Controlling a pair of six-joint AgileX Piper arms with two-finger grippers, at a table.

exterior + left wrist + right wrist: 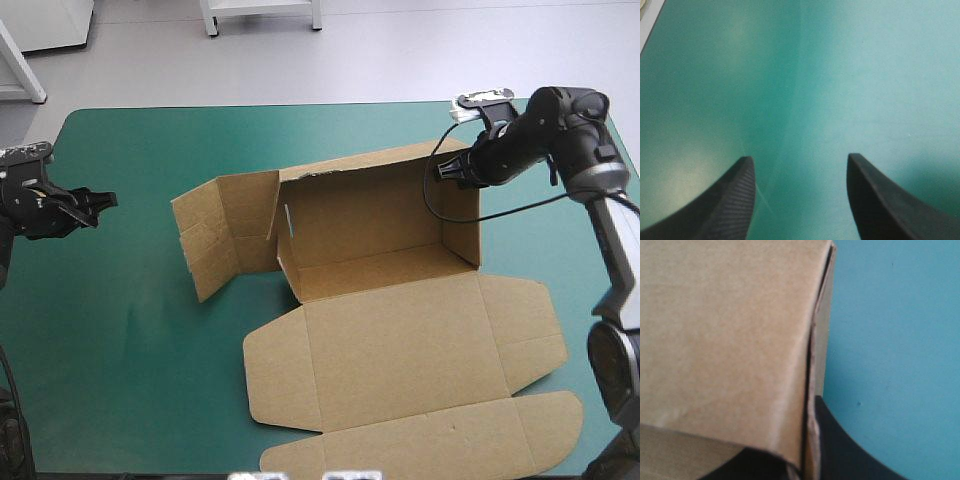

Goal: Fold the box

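At the left edge of the tabletop [130, 330] the left gripper [100, 200] hangs released, its black fingers standing apart over bare teal-green cover, well apart from the work. The brown box [380, 265] lies in the middle of the tabletop, toward the right, and looks roughly half formed. Its left side panel [225, 235] splays outward to the left with its end flaps unfolded, neither upright nor tucked. The far wall [365, 195] stands, and so does the right wall [462, 225], meeting it at the far right corner. The lid [400, 350] lies flat on the near side, its tuck flap [440, 435] reaching the near edge of the tabletop. The right gripper [437, 170] is at that far right corner, clenched on the board: its wrist view shows a black finger on either side of the raised wall's edge. As a judgement, the right side is formed or being tucked. What is left is to raise the left panel, fold in its flaps and tuck it over, which the idle left gripper is best placed to do.
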